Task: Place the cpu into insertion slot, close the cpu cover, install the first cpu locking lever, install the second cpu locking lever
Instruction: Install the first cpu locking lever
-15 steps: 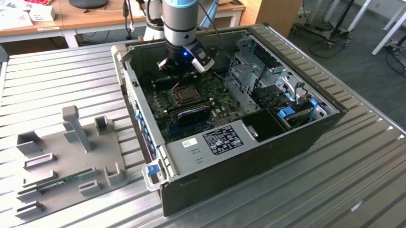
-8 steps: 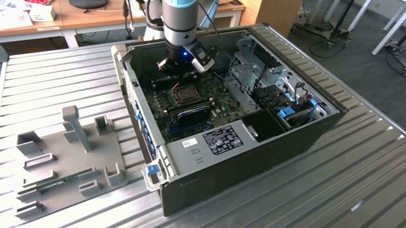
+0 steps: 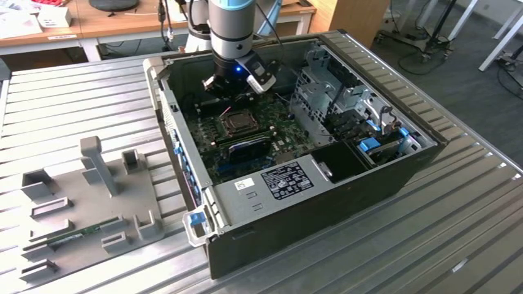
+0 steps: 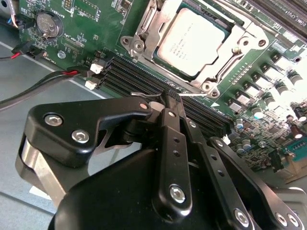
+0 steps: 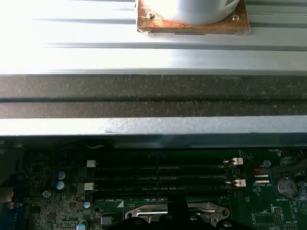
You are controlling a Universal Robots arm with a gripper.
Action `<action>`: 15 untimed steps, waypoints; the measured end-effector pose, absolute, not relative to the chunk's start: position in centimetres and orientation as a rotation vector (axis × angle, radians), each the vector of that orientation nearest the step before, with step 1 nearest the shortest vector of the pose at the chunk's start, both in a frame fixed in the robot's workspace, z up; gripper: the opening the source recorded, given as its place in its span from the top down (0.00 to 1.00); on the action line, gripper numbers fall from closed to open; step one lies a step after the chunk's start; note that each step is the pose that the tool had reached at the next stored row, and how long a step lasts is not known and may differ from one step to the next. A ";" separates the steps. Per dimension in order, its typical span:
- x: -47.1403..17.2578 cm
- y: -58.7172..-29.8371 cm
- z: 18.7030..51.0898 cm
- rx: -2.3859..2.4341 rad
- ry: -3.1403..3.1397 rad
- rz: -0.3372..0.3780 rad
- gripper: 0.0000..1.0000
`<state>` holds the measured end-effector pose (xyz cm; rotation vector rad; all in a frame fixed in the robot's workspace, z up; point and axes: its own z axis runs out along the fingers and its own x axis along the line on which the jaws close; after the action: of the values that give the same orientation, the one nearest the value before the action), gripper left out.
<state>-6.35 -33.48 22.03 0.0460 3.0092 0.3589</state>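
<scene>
While the arm hangs over the open computer case (image 3: 327, 202) in the exterior view, its pincer (image 3: 237, 84) points down into the case, just above the green motherboard (image 3: 270, 138). The case sits on a ribbed metal surface (image 3: 457, 233). A grey tray (image 3: 90, 202) with upright blocks lies on the same surface, toward the exterior view's left, well apart from the pincer.

In the second wrist view the pincer (image 4: 170, 96) has its 2 black fingers (image 4: 169, 115) pressed together. A thin silver rod (image 4: 144, 94) sticks out right at the tips. I cannot tell if the fingers pinch it or just sit next to it.

The cpu (image 4: 192, 40) lies flat in the insertion slot (image 3: 226, 122), with its silver-grey top showing. The cpu cover (image 4: 213, 72) is down over it, and the chip shows through the big square window. The pincer tips are near the slot but not over it. Long black memory slots (image 4: 129, 76) run right by the tips.

A round silver battery (image 4: 48, 24) sits on the board. Red and black wires (image 4: 43, 79) lie beside the board's edge.

In the first wrist view the memory slots lie between the grey case wall (image 5: 153, 127) and a shiny bit of the cover.
</scene>
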 end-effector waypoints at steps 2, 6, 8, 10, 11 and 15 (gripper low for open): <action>-6.3 -33.5 22.0 0.046 3.009 0.359 0.90; -6.4 -33.4 22.0 0.046 3.008 0.359 0.90; -6.4 -33.4 22.0 0.045 3.006 0.359 0.90; -6.5 -33.3 22.0 0.045 3.005 0.359 0.90; -6.5 -33.2 22.0 0.045 3.004 0.358 0.90; -6.6 -33.1 22.0 0.045 3.003 0.359 0.90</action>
<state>-6.64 -33.09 21.99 0.0449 3.0032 0.3585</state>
